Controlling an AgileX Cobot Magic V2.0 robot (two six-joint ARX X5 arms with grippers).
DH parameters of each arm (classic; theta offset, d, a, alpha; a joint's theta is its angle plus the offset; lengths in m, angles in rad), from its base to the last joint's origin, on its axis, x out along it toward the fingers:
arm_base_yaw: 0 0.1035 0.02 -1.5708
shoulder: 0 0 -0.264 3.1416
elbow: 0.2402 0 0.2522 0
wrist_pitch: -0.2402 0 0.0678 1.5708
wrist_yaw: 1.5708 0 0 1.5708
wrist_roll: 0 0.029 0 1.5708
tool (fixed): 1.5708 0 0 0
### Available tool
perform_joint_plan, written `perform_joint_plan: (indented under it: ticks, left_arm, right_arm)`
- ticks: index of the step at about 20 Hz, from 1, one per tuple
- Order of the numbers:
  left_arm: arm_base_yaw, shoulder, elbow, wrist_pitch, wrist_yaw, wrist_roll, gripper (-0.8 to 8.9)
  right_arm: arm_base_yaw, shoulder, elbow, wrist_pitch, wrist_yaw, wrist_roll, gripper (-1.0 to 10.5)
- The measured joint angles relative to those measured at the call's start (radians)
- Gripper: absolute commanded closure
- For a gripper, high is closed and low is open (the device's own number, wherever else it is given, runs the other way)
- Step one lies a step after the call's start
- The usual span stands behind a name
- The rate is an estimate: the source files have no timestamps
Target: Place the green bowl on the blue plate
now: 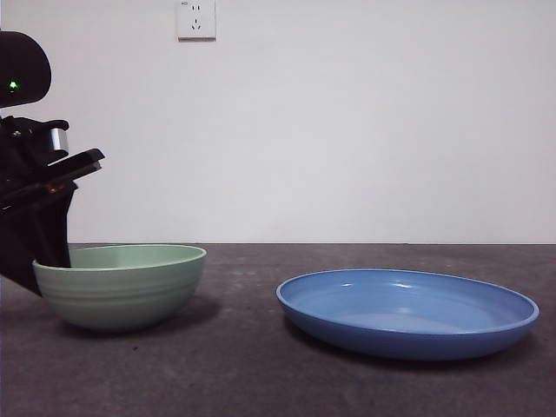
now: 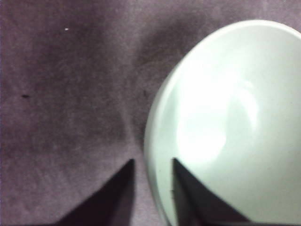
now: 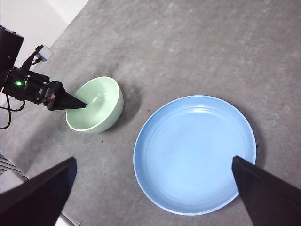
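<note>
The green bowl (image 1: 122,287) stands on the table at the left, and the blue plate (image 1: 407,311) lies to its right with a gap between them. My left gripper (image 2: 153,161) has come down at the bowl's left rim (image 2: 149,141). One jaw is inside the bowl and the other outside, with a small gap to the rim, so it is only partly open. The right wrist view shows this gripper (image 3: 81,104) reaching into the bowl (image 3: 101,106). My right gripper (image 3: 154,159) hangs wide open high over the plate (image 3: 195,153), holding nothing.
The table (image 1: 261,373) is a dark grey mat. A white wall with a socket (image 1: 196,19) stands behind it. The mat's edge and a pale floor (image 3: 28,19) lie beyond the left arm.
</note>
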Motion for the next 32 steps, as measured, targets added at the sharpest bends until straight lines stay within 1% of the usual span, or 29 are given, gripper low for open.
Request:
perform_joint_plan:
  ticks: [2,10,13,17,21,25,29,32]
  left_arm:
    - [0.000,0.000,0.000,0.008,-0.001,0.000,7.95]
    - [0.000,0.000,0.006,0.002,-0.001,-0.004,7.96]
    - [-0.017,0.000,0.071,-0.059,-0.006,-0.047,7.96]
    - [-0.101,0.022,0.228,-0.192,-0.007,-0.090,7.96]
    - [-0.225,0.137,0.460,-0.275,-0.008,-0.115,7.96]
    - [-0.361,0.286,0.683,-0.291,-0.007,-0.125,7.96]
    - [-0.459,0.433,0.803,-0.286,-0.011,-0.127,7.96]
    - [-0.511,0.508,0.830,-0.288,-0.093,-0.128,7.96]
  right_arm:
    - [0.000,0.000,0.000,0.000,0.000,-0.001,3.6]
    - [0.000,0.000,0.000,0.000,0.000,-0.007,3.6]
    - [0.000,0.000,0.000,0.000,0.000,-0.007,3.6]
    - [0.000,0.000,0.000,0.000,0.000,-0.007,3.6]
    - [0.000,0.000,0.000,0.000,0.000,-0.007,3.6]
    - [0.000,0.000,0.000,0.000,0.000,-0.007,3.6]
    - [0.000,0.000,0.000,0.000,0.000,-0.007,3.6]
    - [0.000,0.000,0.000,0.000,0.000,-0.007,3.6]
